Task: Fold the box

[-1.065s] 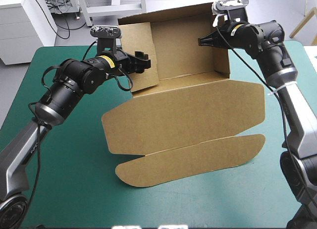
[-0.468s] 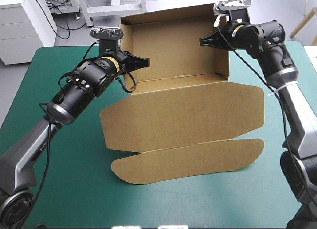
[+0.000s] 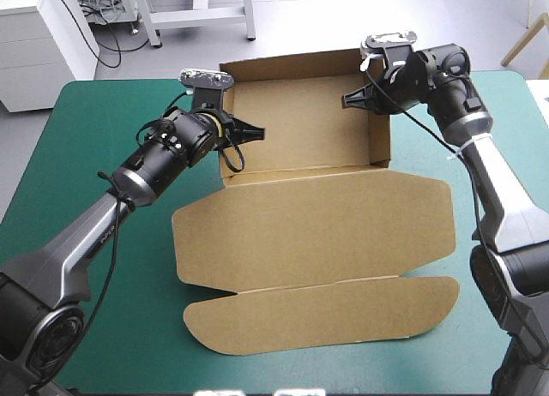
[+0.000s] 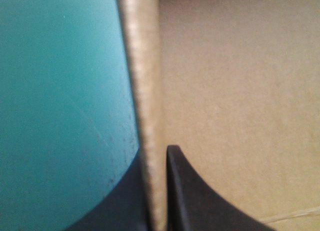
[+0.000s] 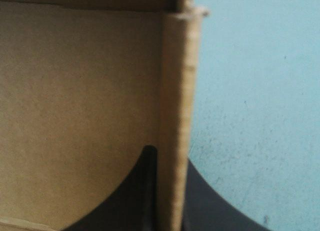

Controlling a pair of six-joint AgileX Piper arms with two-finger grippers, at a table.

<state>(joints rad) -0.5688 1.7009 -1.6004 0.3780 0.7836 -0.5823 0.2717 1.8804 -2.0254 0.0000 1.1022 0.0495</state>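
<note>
Against the earlier frames, the box point(image 3: 317, 225) is seen lower in the high view. Its rear wall stands less tall, and its rounded front flap point(image 3: 326, 315) lies nearer the worktop's point(image 3: 103, 310) near edge. The left side wall point(image 3: 225, 160), folded inward in the earliest frame, is now lined up with the tray. The left arm has been lowered, the right arm too.

The box is held above the middle of the worktop. The open tray is toward the far edge, with the lid point(image 3: 309, 216) flat in front of it.

The left end effector point(image 3: 249, 132) is clamped on the left side wall. In the left wrist view the left end effector point(image 4: 156, 156) is all but closed, with the board edge point(image 4: 142, 66) between its black fingers. The right end effector point(image 3: 352, 99) is clamped on the right side wall point(image 3: 380, 130). In the right wrist view the right end effector point(image 5: 169, 156) has the board edge point(image 5: 177, 81) pinched the same way.

Only teal-green cover is seen beside the walls. In each wrist view one finger is partly hidden by the wall. In the high view the left wall's far end is covered by the left arm.
</note>
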